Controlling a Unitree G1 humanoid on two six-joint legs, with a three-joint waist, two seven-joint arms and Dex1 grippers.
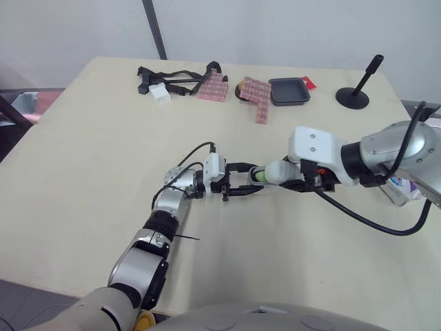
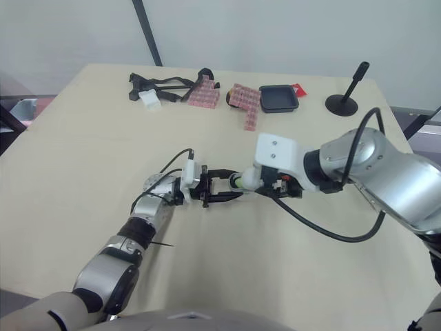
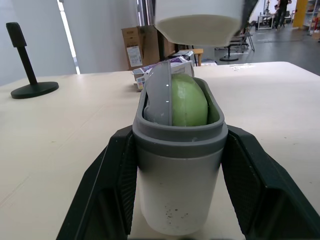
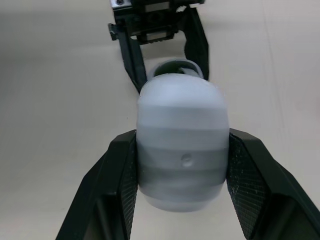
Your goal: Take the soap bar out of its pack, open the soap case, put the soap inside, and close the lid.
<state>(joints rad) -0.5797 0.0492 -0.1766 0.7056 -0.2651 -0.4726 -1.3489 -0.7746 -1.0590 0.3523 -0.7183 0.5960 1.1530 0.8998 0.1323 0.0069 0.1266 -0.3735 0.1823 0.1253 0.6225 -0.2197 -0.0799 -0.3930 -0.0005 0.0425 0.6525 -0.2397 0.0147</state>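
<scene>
Left end effector (image 3: 180, 137) is clamped on the narrow end of the soap case (image 3: 177, 190), one finger on each side wall. The case is open side up and rests on or just over the worktop (image 1: 89, 172); can't tell which. The green soap (image 3: 190, 102) is already in the case, standing a bit proud of the rim and leaning on a pale insert. The case's long axis runs along the left fingers, pointing at the right arm.

Right end effector (image 4: 181, 150) is clenched on the lid (image 4: 182, 145), gripping its two long sides. The lid sits just above the case, offset slightly toward the right arm's side, so the case rim peeks out past the lid's far end in the right wrist view. There's a gap between lid and rim, not seated yet. Lid and case axes look roughly in line, with the two end effectors facing each other nose to nose.

Judgement: pack step, opening and insertion are done, only the closing is left. The next move needs the lid shifted over the case toward the left end effector, then pressed straight down. Risk is the high-sitting soap blocking the lid.

The purple-white pack (image 1: 403, 189) lies well away from the case, on the right arm's side.
</scene>
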